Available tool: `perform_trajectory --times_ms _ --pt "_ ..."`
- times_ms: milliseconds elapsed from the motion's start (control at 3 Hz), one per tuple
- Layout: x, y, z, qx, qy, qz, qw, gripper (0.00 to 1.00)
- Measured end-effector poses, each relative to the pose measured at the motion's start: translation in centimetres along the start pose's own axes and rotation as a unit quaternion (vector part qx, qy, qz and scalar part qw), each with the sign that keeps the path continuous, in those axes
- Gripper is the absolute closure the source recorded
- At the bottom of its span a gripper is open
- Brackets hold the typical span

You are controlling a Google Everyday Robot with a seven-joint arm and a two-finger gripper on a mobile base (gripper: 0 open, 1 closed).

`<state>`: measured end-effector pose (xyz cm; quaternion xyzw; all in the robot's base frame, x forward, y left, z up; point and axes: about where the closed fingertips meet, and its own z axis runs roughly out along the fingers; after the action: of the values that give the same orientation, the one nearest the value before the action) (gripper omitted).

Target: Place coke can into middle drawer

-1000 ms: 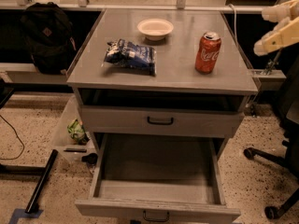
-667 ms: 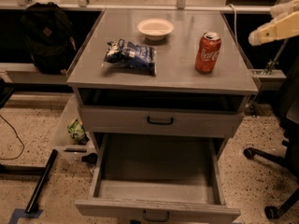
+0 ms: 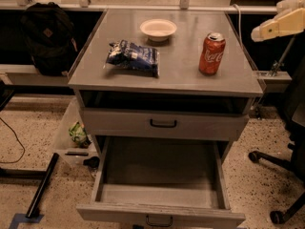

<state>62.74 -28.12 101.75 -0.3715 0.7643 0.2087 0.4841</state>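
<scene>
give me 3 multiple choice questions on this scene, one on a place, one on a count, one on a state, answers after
1. On the cabinet top, where does the coke can stand?
A) left front corner
B) right side
C) dead centre

2. How many things sit on the cabinet top?
A) three
B) one
C) five

3. How is the middle drawer?
A) shut
B) open, with the can inside
C) pulled open, its floor bare

Answers:
1 B: the can stands at the right. The gripper hangs up beyond the cabinet's right edge, apart from it.
2 A: a bowl, a snack bag and the can.
3 C: its grey floor shows, with nothing on it.
</scene>
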Motion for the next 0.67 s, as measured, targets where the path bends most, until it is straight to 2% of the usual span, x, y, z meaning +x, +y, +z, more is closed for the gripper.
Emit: perform_trajectory --times_ms 667 --pt "-0.7 0.8 3.7 0.009 -0.045 0.01 0.9989 0.0"
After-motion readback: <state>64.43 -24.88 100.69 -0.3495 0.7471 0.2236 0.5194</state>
